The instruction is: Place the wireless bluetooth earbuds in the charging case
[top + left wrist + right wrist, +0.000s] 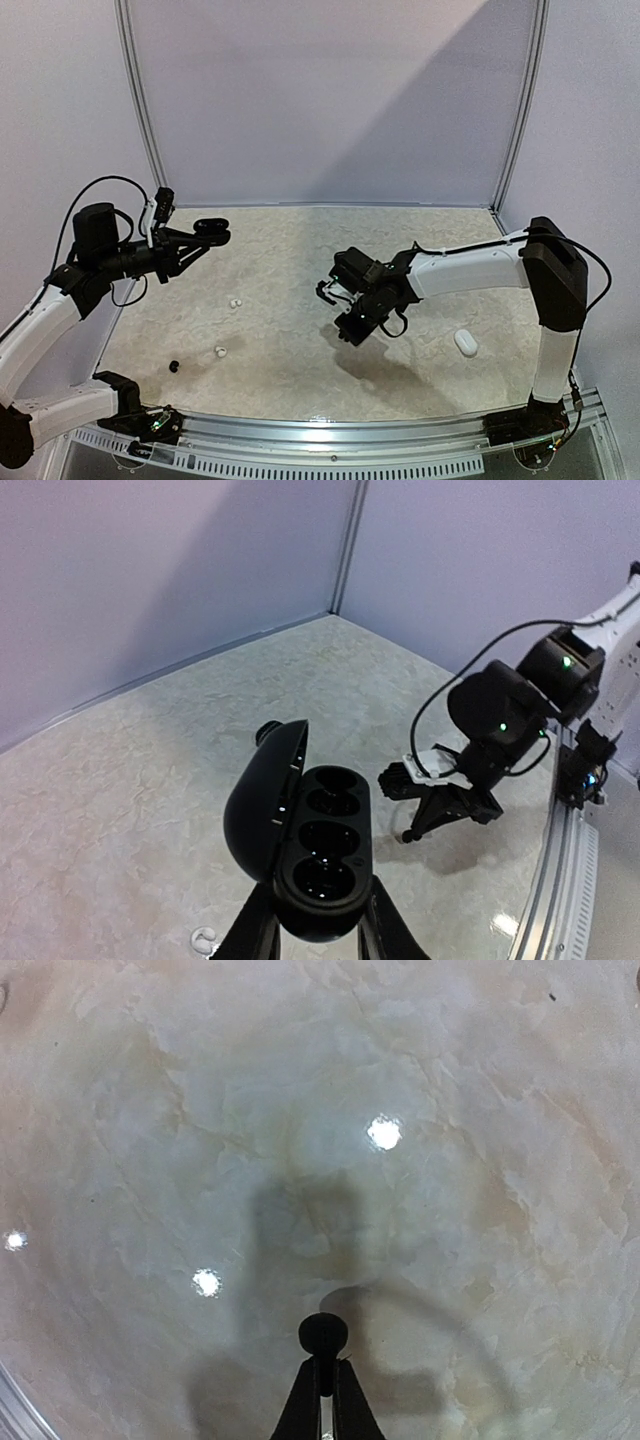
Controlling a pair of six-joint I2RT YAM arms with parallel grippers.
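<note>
You can read no text, label, brand, number or sign in these views: nothing legible stands on the black charging case (320, 855), the black earbud (323, 1333) or the counter (300, 250).

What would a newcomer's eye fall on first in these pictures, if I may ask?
First, the glossy black pebble-shaped charging case, lid open, gripped aloft at the table's left by the left pincer. Next, the right pincer near the middle, shut on a tiny round black earbud above the marbled beige tabletop. A small white oval case lies at the right.
</note>
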